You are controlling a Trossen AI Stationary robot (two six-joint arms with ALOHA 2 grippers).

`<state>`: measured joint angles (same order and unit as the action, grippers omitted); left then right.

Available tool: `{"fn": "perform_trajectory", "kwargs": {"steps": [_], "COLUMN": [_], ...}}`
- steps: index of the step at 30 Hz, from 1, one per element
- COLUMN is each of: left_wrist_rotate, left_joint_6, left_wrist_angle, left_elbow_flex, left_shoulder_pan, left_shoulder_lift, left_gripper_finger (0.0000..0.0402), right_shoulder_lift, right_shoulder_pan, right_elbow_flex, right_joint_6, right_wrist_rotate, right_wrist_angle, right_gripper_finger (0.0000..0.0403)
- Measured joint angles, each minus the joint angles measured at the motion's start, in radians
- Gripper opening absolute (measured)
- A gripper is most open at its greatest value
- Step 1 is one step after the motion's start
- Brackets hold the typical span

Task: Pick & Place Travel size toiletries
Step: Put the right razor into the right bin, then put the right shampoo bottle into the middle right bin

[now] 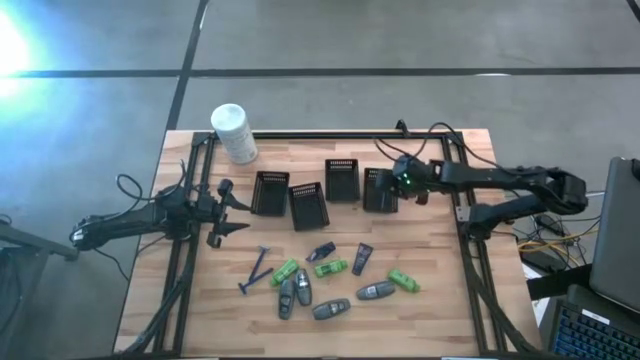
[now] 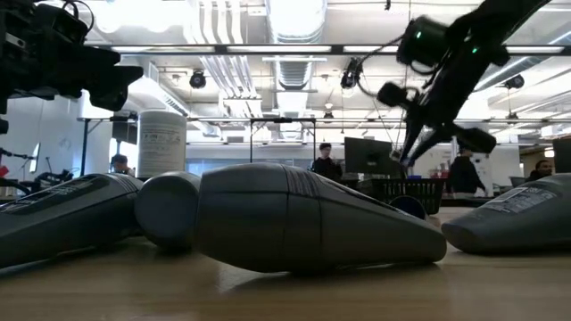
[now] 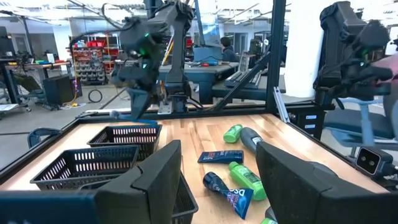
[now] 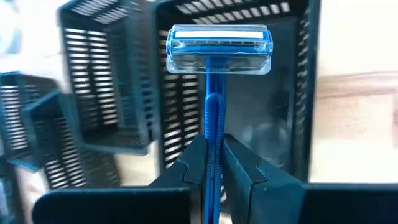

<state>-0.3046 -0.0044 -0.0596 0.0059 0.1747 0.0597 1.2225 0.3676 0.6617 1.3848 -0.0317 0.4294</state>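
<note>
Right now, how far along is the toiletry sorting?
Nothing visibly sits in the four black baskets yet. In hand: the right gripper is shut on a blue razor above the rightmost basket. Left: two more razors plus the green bottles, grey bottles and dark tubes on the table. The left gripper waits open.

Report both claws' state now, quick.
Left claw: open, holding nothing.
Right claw: shut on a blue razor, above the rightmost basket.
</note>
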Motion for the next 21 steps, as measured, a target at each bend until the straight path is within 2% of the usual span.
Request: {"fn": "perform_trajectory", "kwargs": {"steps": [4,8,14,21], "left_wrist_rotate": [0.000,0.000,0.000,0.000], "left_joint_6": [0.000,0.000,0.000,0.000], "left_wrist_angle": [0.000,0.000,0.000,0.000], "left_elbow_flex": [0.000,0.000,0.000,0.000], "left_shoulder_pan": [0.000,0.000,0.000,0.000], "left_shoulder_lift": [0.000,0.000,0.000,0.000], "left_gripper_finger": [0.0213,0.0213,0.0213,0.0213], "right_shoulder_lift": [0.079,0.140,0.187,0.171], "right_shoulder_pan": [0.035,0.035,0.035,0.031], "right_elbow_flex": [0.000,0.006,0.036,0.062], "right_joint_6": [-0.039,-0.044,-0.049,-0.097], "right_wrist_rotate": [0.069,0.077,0.008,-0.022], "right_wrist_angle": [-0.035,-0.076,-0.071,-0.067], "right_gripper_finger": [0.0028,0.0049,0.0094,0.0152]}}
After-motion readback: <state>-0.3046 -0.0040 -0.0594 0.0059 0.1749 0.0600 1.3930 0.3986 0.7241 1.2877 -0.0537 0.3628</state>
